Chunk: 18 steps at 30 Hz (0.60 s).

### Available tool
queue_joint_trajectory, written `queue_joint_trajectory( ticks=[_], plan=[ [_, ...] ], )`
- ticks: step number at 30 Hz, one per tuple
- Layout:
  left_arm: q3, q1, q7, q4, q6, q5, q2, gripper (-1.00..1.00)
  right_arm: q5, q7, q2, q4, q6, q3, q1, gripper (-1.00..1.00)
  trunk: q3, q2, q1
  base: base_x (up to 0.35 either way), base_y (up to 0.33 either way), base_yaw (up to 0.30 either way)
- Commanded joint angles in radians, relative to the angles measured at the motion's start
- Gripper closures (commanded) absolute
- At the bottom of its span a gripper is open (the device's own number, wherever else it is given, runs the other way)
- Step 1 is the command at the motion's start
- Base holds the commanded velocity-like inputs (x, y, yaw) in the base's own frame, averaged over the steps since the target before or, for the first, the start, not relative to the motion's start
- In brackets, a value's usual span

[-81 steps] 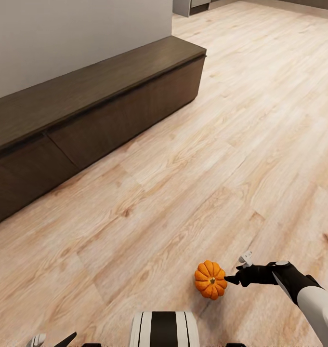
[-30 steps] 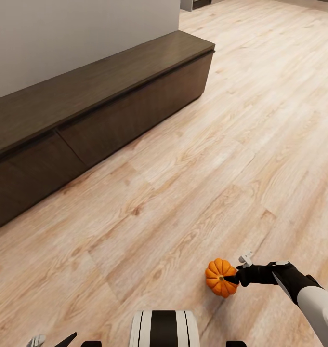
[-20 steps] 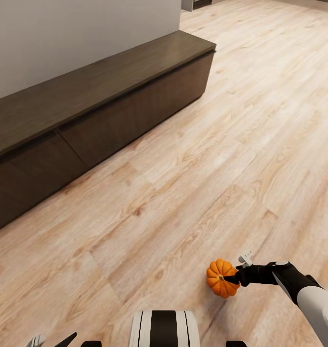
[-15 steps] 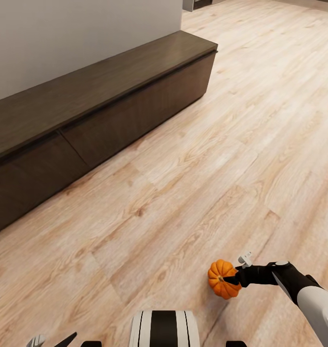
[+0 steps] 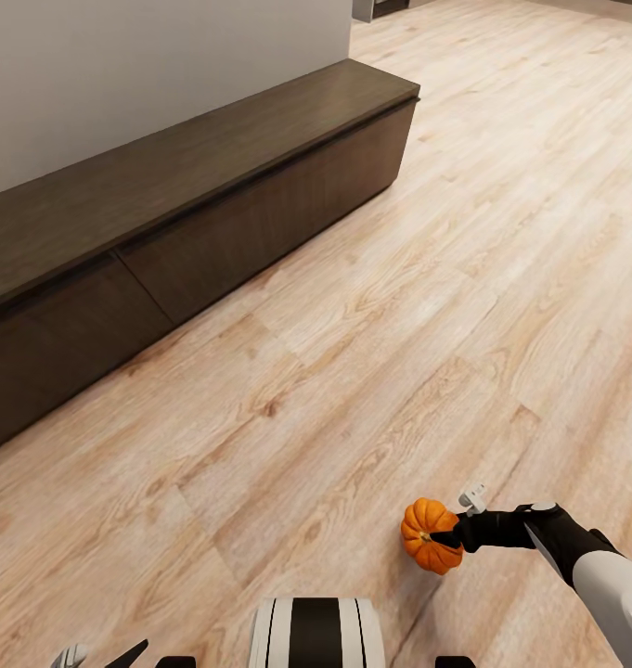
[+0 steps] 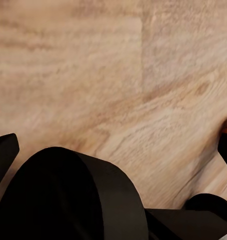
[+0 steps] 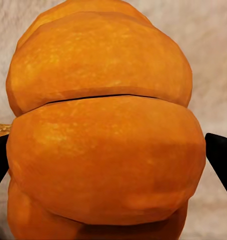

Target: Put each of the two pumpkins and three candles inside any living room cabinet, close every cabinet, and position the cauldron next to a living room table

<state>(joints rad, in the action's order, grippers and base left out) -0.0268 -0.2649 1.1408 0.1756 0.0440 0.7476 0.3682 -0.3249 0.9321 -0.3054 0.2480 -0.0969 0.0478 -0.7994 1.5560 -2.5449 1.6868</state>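
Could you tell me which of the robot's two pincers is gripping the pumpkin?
The right pincer: it grips the orange pumpkin on the floor, while the left pincer carries none.

Home living rm: pale wood-plank floor (image 5: 371, 306), plain grey wall (image 5: 121, 74), long low dark brown cabinet (image 5: 195, 213) w/ flat fronts along it. Floor runs on to another rm, top.
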Motion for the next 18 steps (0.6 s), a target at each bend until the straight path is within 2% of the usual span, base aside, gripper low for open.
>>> queue_joint_trajectory(
  ticks=[1, 18],
  plan=[
    [-0.002, 0.0, 0.004, -0.001, 0.005, -0.001, 0.0, -1.0, -0.009, -0.025, 0.0, 0.002, -0.01, 0.007, 0.0, 1.0, 0.001, 0.0, 0.0, 0.0, 0.0, 0.0],
    [-0.002, 0.0, 0.004, -0.001, 0.005, -0.001, 0.0, -1.0, -0.009, -0.025, 0.0, 0.002, -0.01, 0.007, 0.0, 1.0, 0.001, 0.0, 0.0, 0.0, 0.0, 0.0]
  ],
)
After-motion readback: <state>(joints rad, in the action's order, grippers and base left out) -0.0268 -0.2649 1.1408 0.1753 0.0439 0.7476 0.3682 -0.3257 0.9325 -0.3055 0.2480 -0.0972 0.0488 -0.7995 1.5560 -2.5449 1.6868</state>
